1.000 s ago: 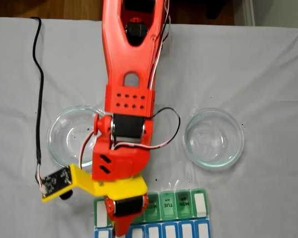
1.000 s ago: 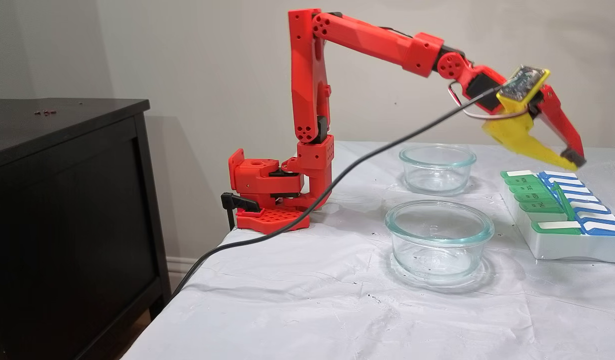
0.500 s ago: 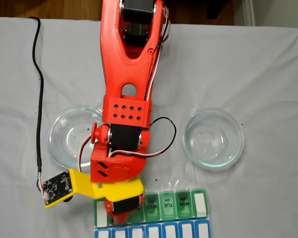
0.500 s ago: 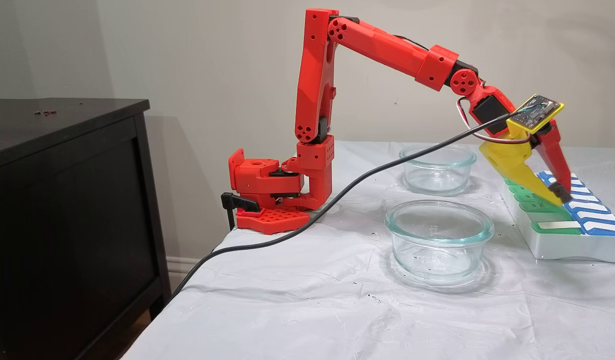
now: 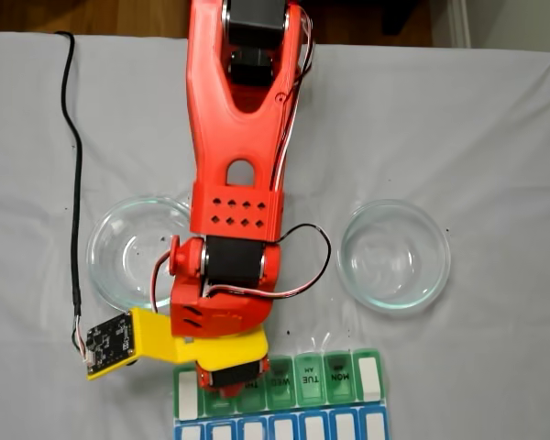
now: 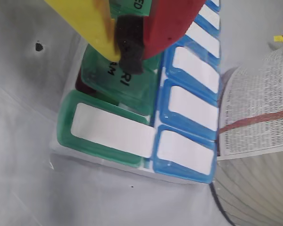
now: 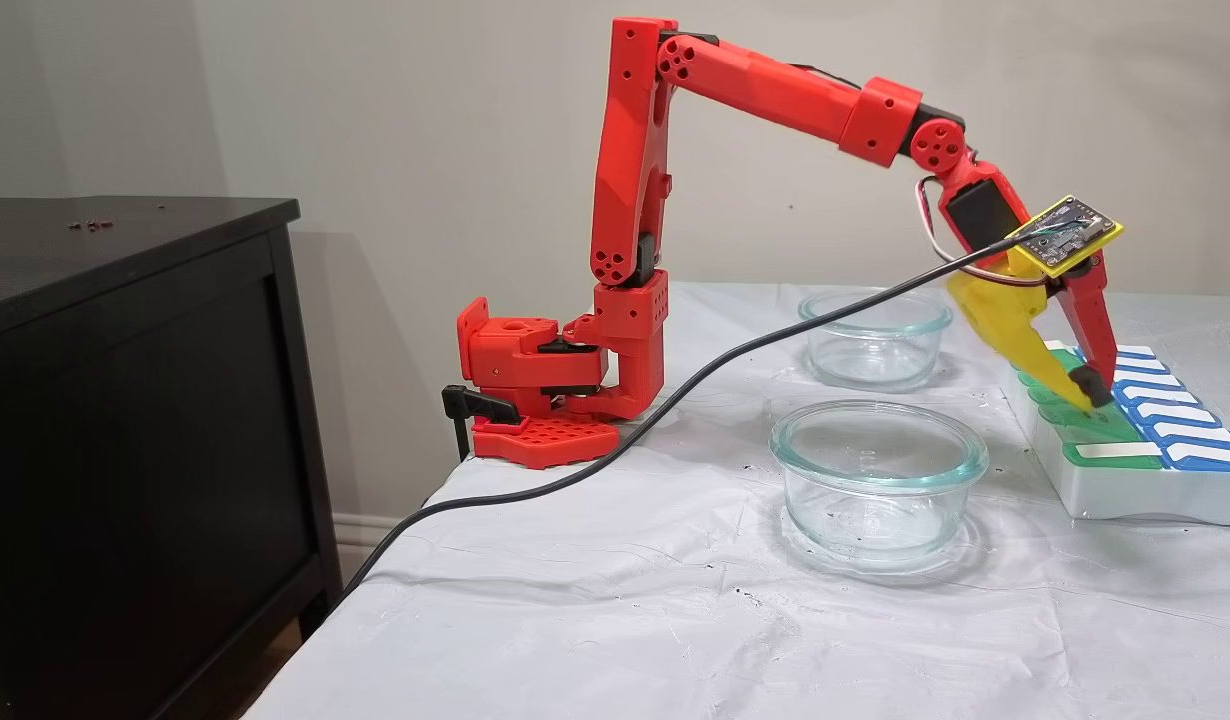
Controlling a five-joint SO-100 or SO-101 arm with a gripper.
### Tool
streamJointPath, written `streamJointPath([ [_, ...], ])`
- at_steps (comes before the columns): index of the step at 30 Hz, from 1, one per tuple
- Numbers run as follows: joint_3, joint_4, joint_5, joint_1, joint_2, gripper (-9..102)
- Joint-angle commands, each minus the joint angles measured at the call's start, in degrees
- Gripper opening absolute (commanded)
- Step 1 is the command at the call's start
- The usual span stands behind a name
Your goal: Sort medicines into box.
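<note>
One second of descent: my gripper (image 6: 125,49), jaws pinched together, now presses FRI lid (image 6: 120,82) of box (image 7: 1125,490) down; compartment nearly closed

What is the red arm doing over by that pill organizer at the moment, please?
The gripper is down on the pill organizer, its closed tips pressing on a green lid marked FRI. That lid sits slightly askew, with something dark red just visible under its edge. The two glass bowls on the white cloth look empty, so the arm seems to be closing up a compartment.
</note>
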Motion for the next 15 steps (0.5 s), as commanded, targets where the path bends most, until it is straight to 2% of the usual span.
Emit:
streamJointPath([
  [1,-4.92,2.37,1.05,0.09,0.35,0],
  [15,-6.06,3.43,1.23,0.00,-4.57,0],
])
